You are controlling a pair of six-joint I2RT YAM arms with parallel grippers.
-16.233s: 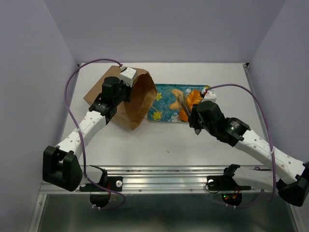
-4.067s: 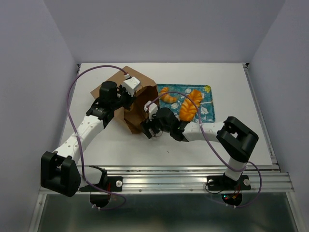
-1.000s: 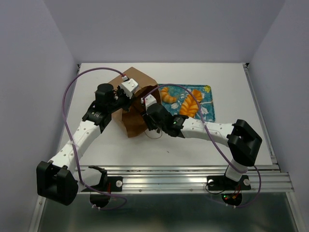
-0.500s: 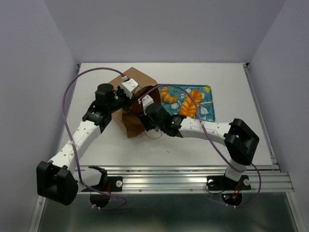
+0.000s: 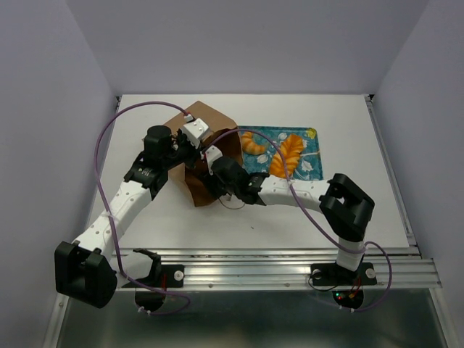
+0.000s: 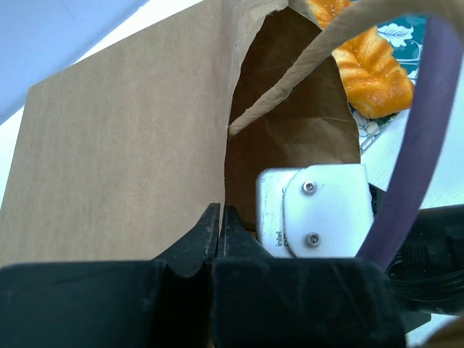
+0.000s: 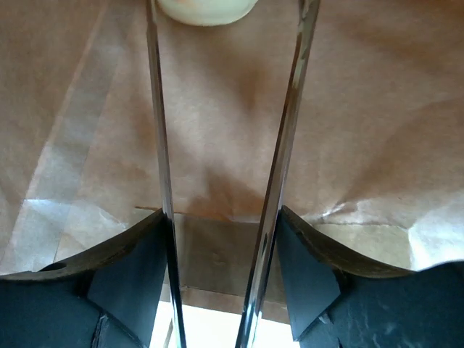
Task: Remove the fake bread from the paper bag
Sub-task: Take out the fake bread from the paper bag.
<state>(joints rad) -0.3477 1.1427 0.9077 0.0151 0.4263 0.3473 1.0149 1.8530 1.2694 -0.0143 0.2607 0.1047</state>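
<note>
1. Top view. Against half a second ago, the right arm [image 5: 290, 190] has pushed further left, so its wrist now sits deeper in the mouth of the paper bag [image 5: 212, 123] and its elbow has come in toward the middle of the table [image 5: 348, 116]. The bag and the left arm have not shifted. The left gripper [image 5: 190, 147] pinches the bag's near rim. The right arm's fingers are hidden inside the bag. Two glossy orange pieces lie on the blue patterned tray [image 5: 310, 165] just right of the bag: the braided loaf [image 5: 287, 154] and, nearer the bag, the curved croissant [image 5: 254, 143].

2. Left wrist view. The left gripper [image 6: 220, 217] has its black jaws pressed together on the edge of the flat, matte brown kraft paper [image 6: 123, 145]. The bag gapes to the right of the pinch. A pale twisted cord handle [image 6: 290, 83] arches across the opening. A white camera housing [image 6: 313, 209] and a purple cable [image 6: 413, 145] sit at the mouth. Beyond them a ridged orange pastry [image 6: 366, 61] lies on the tray [image 6: 402, 29].

3. Right wrist view. The right gripper [image 7: 226, 43] is spread wide, its two thin shiny fingers [image 7: 161, 145] holding nothing, with creased brown paper behind them. A smooth pale rounded lump [image 7: 206, 9] lies between the far ends, cut off by the frame. I cannot tell whether it touches the fingers.
</note>
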